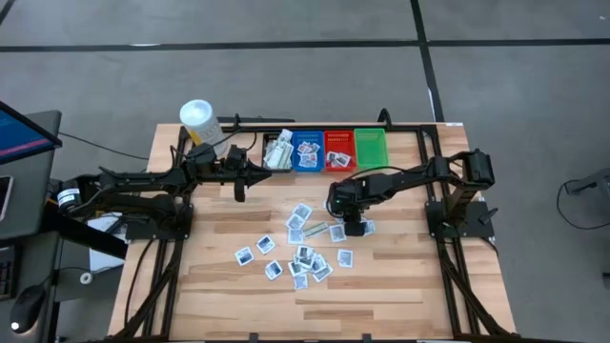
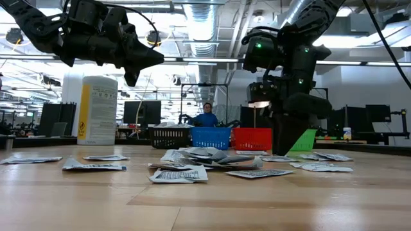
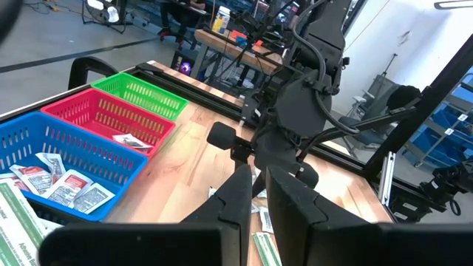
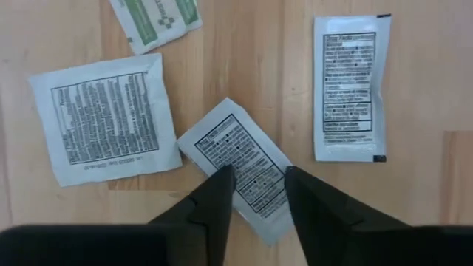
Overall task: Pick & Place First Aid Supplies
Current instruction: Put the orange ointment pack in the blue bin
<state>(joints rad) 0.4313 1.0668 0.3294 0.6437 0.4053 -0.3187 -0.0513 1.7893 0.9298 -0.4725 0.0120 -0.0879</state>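
Note:
Several small white first aid packets [image 1: 305, 250] lie flat and scattered on the wooden table's middle. My right gripper [image 4: 255, 196] points down over one of them, a white packet with black print [image 4: 238, 151] that lies slantwise on the wood. Its fingers stand apart, one over each long edge of that packet. Beside it lie a square packet [image 4: 103, 118], a long packet [image 4: 349, 89] and a green-marked one [image 4: 159, 18]. My left gripper [image 1: 250, 176] hangs level above the table left of the bins, shut with nothing in it. My right gripper comes at the printed packet from above, its two fingertips [image 4: 218, 196] over the packet's lower half [image 4: 255, 185]. The packet lies flat on the table. Whether the fingertips touch it, I cannot tell.
At the table's far edge stand a black bin [image 1: 277, 151], a blue bin [image 1: 307, 150] with packets, a red bin [image 1: 338, 150] with packets and a green bin [image 1: 370, 146]. A white tub [image 1: 197, 119] stands far left. Bare wood lies along the near edge.

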